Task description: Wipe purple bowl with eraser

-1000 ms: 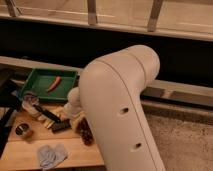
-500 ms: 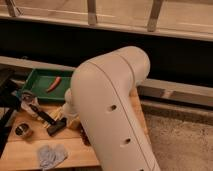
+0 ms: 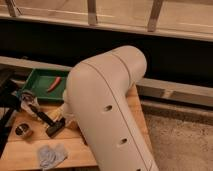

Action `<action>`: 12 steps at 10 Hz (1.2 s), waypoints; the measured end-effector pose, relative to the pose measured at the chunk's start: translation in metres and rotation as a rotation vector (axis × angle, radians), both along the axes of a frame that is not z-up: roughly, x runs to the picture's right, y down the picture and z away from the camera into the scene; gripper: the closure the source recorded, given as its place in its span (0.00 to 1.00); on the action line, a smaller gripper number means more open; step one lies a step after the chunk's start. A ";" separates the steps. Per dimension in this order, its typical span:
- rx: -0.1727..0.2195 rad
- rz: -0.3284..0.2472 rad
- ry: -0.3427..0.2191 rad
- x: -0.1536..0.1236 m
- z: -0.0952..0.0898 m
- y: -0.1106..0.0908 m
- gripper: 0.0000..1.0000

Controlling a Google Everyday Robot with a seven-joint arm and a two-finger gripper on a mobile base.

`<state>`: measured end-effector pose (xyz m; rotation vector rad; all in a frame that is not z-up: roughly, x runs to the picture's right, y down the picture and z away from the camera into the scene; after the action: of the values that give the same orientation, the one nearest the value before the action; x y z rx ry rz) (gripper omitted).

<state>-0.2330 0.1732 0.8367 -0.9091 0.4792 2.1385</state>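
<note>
My big white arm (image 3: 107,115) fills the middle of the view and reaches down to the left over the wooden table (image 3: 75,145). The gripper (image 3: 59,125) sits low at the arm's left edge, shut, with a small black block that is part of it, just over the wood. I cannot tell whether the eraser is gripped. The purple bowl is hidden, probably behind the arm.
A green tray (image 3: 35,80) with a red chili-like thing (image 3: 54,83) stands at the table's back left. A long black-handled tool (image 3: 42,116), a small metal cup (image 3: 22,131) and a crumpled grey cloth (image 3: 50,154) lie left of the arm. A dark frame (image 3: 6,107) stands at the far left.
The arm has swung left and lower, now covering more of the table. The gripper has gone from open to shut.
</note>
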 end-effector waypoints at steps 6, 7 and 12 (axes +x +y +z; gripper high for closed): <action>0.112 0.029 -0.057 0.009 -0.051 -0.059 1.00; 0.132 0.029 -0.047 0.017 -0.056 -0.071 1.00; 0.210 -0.157 -0.127 0.094 -0.087 -0.142 1.00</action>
<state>-0.1394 0.0313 0.7499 -0.8524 0.2479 1.9335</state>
